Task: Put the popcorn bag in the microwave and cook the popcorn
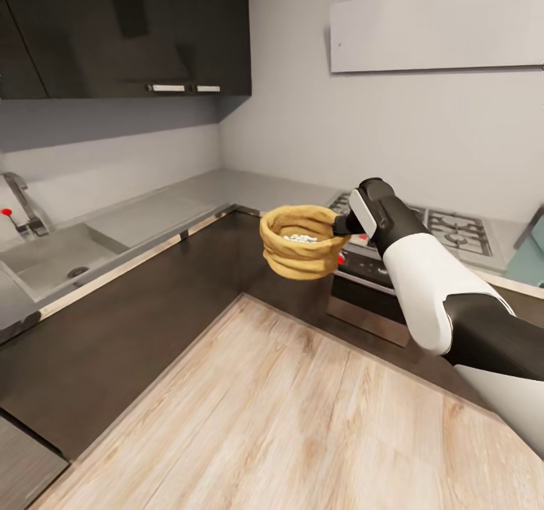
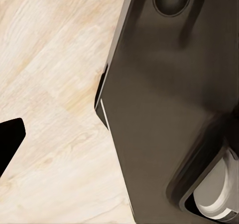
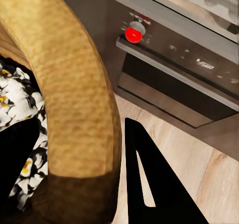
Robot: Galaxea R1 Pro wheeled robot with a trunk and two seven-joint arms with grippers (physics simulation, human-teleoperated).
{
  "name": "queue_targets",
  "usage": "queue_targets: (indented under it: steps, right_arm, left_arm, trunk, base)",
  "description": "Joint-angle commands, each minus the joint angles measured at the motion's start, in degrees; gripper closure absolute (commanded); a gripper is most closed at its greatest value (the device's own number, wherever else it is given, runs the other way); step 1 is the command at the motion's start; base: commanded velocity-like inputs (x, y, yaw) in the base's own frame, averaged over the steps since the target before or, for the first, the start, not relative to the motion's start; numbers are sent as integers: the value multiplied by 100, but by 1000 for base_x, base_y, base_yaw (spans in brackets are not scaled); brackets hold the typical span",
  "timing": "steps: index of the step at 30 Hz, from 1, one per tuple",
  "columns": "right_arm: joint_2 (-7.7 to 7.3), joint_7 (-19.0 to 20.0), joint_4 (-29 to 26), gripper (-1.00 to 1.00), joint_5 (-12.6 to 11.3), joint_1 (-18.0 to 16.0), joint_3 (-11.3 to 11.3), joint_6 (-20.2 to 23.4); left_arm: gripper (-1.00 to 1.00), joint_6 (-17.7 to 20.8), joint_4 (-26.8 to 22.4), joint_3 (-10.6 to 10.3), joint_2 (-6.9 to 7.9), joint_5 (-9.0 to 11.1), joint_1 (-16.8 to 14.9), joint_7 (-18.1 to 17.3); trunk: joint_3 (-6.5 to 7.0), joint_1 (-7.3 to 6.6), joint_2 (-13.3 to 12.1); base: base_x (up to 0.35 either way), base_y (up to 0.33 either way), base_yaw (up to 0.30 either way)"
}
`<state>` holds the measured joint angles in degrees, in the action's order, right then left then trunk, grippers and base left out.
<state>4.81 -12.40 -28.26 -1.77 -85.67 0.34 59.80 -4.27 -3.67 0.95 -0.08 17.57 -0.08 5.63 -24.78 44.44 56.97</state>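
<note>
The popcorn bag [image 1: 302,242], a tan crumpled sack with a rolled rim, hangs in the air in front of the corner cabinets. White popped kernels [image 3: 15,99] show inside it. My right gripper [image 1: 341,227] is shut on the bag's rim [image 3: 74,109], with one black finger [image 3: 149,184] outside the bag and the other inside. The grey countertop [image 1: 227,189] runs along the walls behind it. A pale mint-blue corner of the microwave [image 1: 529,257] shows at the right edge of the head view. One black fingertip [image 2: 10,140] of my left gripper hangs over the wood floor.
A sink [image 1: 53,257] with a tap is set in the counter at the left. The gas hob [image 1: 446,230] and the dark oven [image 1: 363,283] with a red knob [image 3: 133,33] stand just behind the bag. Dark wall cabinets [image 1: 128,30] hang above. Light wood floor [image 1: 287,419] lies below.
</note>
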Motion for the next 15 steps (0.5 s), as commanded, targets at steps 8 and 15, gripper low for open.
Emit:
queue_targets:
  steps: [8, 15]
  right_arm:
    - [-6, -17, 46, 100, -26, 74, -1, 20]
    - [-15, -14, 343, 100, -26, 94, 0, 20]
  left_arm:
    - [-100, -13, -2, 7, -1, 19, -1, 8]
    - [-100, -13, -2, 8, -1, 19, -1, 8]
  trunk:
    - [66, 1, 4]
    - [128, 1, 4]
  base:
    - [0, 0, -16]
    - [0, 0, -74]
